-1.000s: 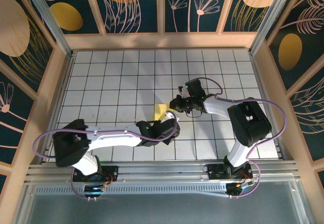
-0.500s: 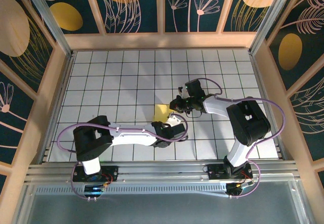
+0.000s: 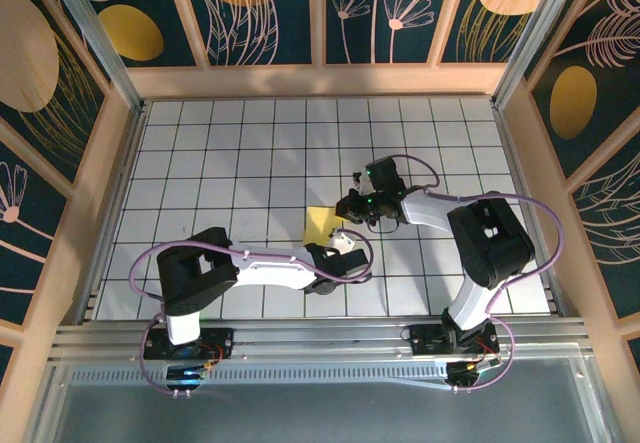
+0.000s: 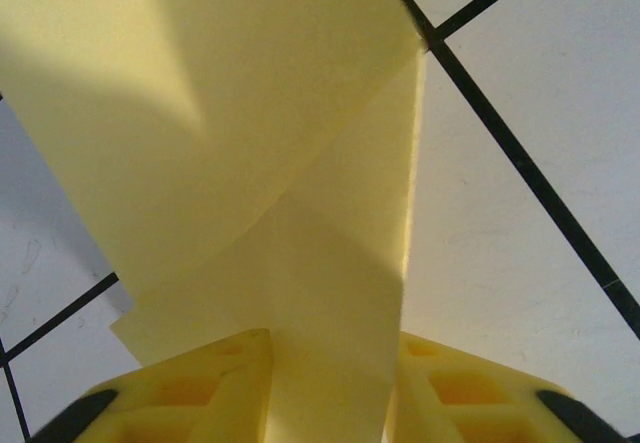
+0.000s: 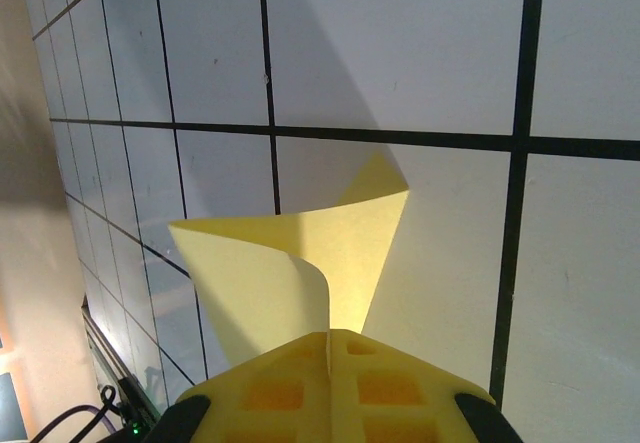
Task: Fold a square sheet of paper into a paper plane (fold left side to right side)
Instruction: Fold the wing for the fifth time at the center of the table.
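Right wrist: right pincer (image 5: 328,338) clamps paper (image 5: 270,263); left pincer (image 4: 330,341) agape, seemingly straddling it.

White arms (image 3: 262,261) carry black joints (image 3: 488,238), purple cables (image 3: 137,271), yellow tool fingers (image 4: 190,393).

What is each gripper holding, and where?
The right gripper pinches the square sheet of paper at one edge. The left gripper straddles it, jaws apart, not clamped.

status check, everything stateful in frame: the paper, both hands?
square sheet of paper: partly folded, curled, one flap raised.
left hand: open, fingers apart, paper running through the gap.
right hand: shut on the square sheet of paper, pinching its edge.
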You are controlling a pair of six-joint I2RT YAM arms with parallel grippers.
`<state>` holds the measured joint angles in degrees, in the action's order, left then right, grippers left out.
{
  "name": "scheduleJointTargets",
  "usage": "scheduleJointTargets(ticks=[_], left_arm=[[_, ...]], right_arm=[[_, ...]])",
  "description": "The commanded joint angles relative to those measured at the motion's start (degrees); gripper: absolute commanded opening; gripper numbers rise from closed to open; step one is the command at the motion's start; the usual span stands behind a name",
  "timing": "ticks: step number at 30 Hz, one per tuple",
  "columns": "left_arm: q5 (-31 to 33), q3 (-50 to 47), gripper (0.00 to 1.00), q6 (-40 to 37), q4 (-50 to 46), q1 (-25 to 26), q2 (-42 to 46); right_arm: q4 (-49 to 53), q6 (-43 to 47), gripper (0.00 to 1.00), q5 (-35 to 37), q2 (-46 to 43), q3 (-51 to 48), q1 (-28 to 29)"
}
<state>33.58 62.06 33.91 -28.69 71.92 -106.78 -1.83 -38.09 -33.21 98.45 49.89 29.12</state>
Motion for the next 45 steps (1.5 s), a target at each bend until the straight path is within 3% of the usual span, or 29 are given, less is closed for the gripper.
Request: scheduleJointTargets(ticks=[1, 10, 17, 22, 30, 35, 45], left_arm=[[1.1, 0.7, 0.29, 0.8, -1.1, 0.2, -1.0], [0.5, 0.4, 0.13, 0.8, -0.3, 0.2, -0.7], [-0.4, -0.8, 0.03, 0.8, 1.0, 0.2, 1.5], [-3.7, -1.5, 0.00, -0.2, 3.6, -0.1, 2.7], [-14.5, -5.1, 0.00, -1.9, 10.7, -3.7, 7.2], [-26.7, -11.1, 0.00, -1.9, 19.5, -8.5, 12.5], [-39.6, -15.6, 0.00, 2.8, 28.5, -13.7, 12.7]], right_arm=[[1.4, -0.3, 0.00, 1.0, 1.1, 1.2, -0.3], [3.6, 0.9, 0.00, 3.7, 1.0, 1.3, -0.5], [6.9, 3.1, 0.31, 9.8, -5.0, -0.5, -4.0], [10.6, 6.0, 0.43, 13.5, -11.5, -3.0, -9.2], [13.2, 9.9, 0.44, 13.4, -18.9, -8.3, -16.1], [10.5, 10.7, 0.44, 10.5, -21.0, -11.9, -16.3], [2.0, 9.2, 0.44, 3.4, -23.5, -17.9, -15.6]])
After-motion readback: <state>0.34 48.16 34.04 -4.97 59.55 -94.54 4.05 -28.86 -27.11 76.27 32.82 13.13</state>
